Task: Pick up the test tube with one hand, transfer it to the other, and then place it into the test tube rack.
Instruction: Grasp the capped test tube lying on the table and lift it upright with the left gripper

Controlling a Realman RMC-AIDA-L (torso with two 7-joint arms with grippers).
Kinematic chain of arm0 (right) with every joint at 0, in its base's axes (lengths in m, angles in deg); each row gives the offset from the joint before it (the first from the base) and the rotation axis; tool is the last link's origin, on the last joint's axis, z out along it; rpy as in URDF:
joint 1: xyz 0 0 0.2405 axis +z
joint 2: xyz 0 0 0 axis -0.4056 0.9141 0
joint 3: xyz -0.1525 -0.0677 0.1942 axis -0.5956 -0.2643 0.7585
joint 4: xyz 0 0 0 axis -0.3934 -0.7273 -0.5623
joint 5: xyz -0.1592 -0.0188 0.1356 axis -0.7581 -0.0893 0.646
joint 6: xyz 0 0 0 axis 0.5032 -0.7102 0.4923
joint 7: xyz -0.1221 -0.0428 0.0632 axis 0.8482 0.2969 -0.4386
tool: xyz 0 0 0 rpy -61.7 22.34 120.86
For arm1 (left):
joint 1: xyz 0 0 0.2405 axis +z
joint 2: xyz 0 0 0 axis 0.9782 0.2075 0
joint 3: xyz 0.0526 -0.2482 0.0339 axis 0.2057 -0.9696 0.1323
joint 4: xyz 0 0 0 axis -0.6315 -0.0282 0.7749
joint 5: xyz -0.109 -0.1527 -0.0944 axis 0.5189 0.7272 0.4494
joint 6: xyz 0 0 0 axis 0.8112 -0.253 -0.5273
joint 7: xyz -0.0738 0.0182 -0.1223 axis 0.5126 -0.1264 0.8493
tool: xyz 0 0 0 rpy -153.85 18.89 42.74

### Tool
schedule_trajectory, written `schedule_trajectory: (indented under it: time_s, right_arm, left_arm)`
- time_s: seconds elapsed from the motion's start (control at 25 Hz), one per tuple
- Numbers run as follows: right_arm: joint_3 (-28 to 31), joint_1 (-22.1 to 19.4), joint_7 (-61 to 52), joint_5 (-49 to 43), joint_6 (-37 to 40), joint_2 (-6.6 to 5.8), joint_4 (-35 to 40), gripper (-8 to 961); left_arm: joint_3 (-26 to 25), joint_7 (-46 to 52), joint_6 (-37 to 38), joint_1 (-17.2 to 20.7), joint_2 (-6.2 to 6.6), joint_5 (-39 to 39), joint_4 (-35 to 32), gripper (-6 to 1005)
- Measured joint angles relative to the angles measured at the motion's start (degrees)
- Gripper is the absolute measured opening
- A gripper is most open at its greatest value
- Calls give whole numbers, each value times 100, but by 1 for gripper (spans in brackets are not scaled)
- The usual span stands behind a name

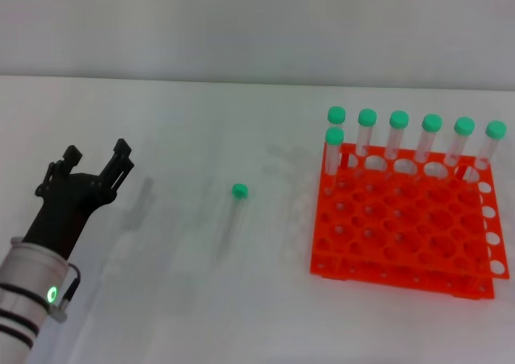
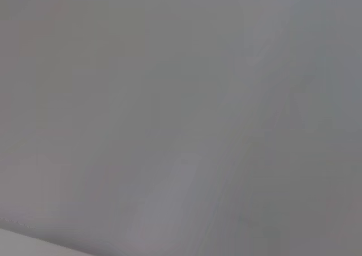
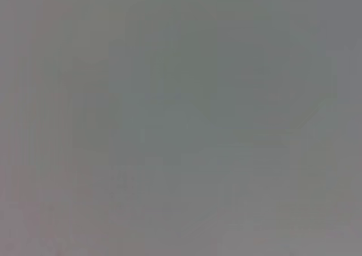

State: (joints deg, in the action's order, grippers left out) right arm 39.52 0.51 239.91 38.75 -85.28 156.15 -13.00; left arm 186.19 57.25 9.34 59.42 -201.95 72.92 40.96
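White desk (image 1: 161, 299) and a pale grey wall fill the scene; no readable writing or labels show anywhere. On the desk's left, the left gripper (image 1: 96, 156) hangs low over the surface, its silver-white arm with black bands and a green light rising from the near left corner, jaws spread and holding nothing. The test tube (image 1: 233, 215) lies flat on the desk, green cap toward the wall, between the gripper and the test tube rack (image 1: 402, 235), well apart from both. Seven green-capped tubes (image 1: 398, 134) stand upright along the rack's far side. Both wrist views show only blank grey.
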Motion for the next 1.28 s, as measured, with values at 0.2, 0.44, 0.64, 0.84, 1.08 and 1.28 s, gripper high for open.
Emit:
schedule_trajectory:
  time_s: [0.2,0.44,0.64,0.84,1.08,1.28]
  right_arm:
    - [1,12,1,3,2,-9,3,767]
    - [0,30,12,3,10,-9,12,766]
    - [12,28,17,4,28,-10,20,766]
    - [18,-12,18,20,77,-12,83,766]
    - [27,-47,8,20,96,-11,143,766]
    - [34,-27,8,20,100,-15,150,766]
  left_arm:
    - [-6,697,-205,-503,82,-20,412,893]
    - [22,2045,-210,-1279,339,-1019,1228,892]
    - [22,2978,-163,-1771,697,-1907,1382,891]
    - [23,3985,-86,-2297,1043,-2824,1617,890]
    - [928,6145,81,-3255,1246,-3853,2703,889]
    - [2622,7869,810,-3870,1179,-3788,3955,888]
